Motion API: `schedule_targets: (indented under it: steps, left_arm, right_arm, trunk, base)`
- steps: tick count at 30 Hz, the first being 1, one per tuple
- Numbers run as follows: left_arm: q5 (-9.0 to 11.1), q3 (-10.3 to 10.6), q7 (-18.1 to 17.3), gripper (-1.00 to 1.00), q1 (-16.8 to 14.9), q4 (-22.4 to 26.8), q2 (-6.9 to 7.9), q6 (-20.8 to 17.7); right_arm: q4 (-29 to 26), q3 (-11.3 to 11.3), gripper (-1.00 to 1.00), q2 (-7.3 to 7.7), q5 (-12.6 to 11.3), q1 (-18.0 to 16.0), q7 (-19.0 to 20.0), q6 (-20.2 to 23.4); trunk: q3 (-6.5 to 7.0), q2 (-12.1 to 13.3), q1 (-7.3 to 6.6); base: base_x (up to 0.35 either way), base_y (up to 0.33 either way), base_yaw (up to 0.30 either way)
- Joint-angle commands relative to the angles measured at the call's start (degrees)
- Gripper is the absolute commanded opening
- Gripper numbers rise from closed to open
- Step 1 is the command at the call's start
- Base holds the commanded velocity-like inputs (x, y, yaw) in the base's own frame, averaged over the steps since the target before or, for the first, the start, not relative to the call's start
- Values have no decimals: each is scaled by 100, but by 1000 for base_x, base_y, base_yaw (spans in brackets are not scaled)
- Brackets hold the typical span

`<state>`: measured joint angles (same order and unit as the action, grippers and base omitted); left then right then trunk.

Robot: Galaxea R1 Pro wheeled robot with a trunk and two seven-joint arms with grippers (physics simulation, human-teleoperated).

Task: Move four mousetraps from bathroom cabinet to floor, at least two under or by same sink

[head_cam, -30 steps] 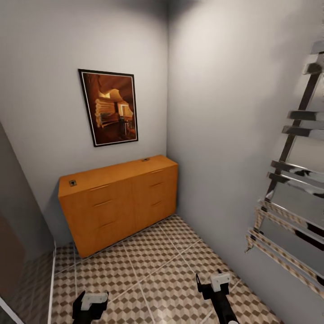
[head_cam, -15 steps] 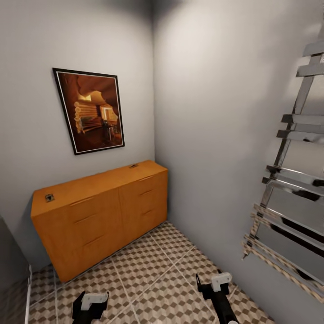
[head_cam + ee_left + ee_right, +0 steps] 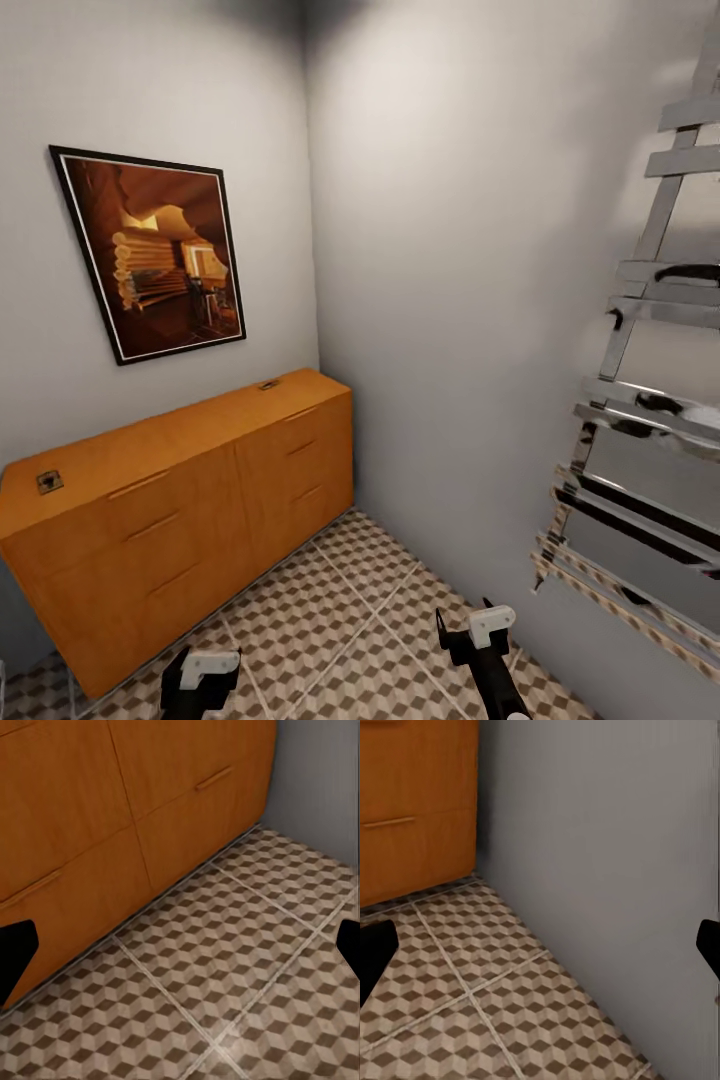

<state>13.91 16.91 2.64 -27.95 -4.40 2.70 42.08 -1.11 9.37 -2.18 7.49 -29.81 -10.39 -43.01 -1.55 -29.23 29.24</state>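
The orange-wood cabinet (image 3: 180,500) stands against the left wall, drawers shut. On its top lie two small flat mousetraps, one near the left end (image 3: 48,482) and one near the right end (image 3: 268,384). My left gripper (image 3: 203,672) and right gripper (image 3: 470,630) hang low over the cube-patterned bathroom floor (image 3: 350,620), well short of the cabinet. In the left wrist view the left gripper (image 3: 180,952) is open and empty, facing the cabinet's (image 3: 112,817) lower drawers. The right gripper (image 3: 541,949) is open too, facing the cabinet's end (image 3: 412,810) and the wall. The sink is out of view.
A chrome ladder-style towel rail (image 3: 640,400) juts from the right wall close to my right arm. A framed picture (image 3: 150,255) hangs above the cabinet. Grey walls (image 3: 440,300) meet in a corner just past the cabinet's right end.
The whole head view has shifted: cabinet and picture slid left in the frame, so the camera turned right. Both grippers hold the same pose and stay open.
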Motion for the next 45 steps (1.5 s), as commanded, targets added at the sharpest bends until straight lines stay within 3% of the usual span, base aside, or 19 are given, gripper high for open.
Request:
schedule_targets:
  steps: [1, 20, 45]
  left_arm:
    - [15, 49, 27, 100, -8, -17, -3, 28]
    - [15, 49, 28, 100, -8, -17, -4, 28]
    - [15, 49, 26, 100, -8, -17, -4, 28]
  right_arm:
    - [9, 12, 100, -2, 59, -8, -60, -6]
    - [9, 12, 100, -2, 59, -8, -60, -6]
    - [14, 12, 100, 7, 59, -8, -51, -6]
  trunk:
    - [-5, -11, 5]
    - [117, -11, 5]
    - [129, -11, 5]
  base:
    - [205, 144, -205]
    - [180, 143, -198]
    - [153, 119, -15]
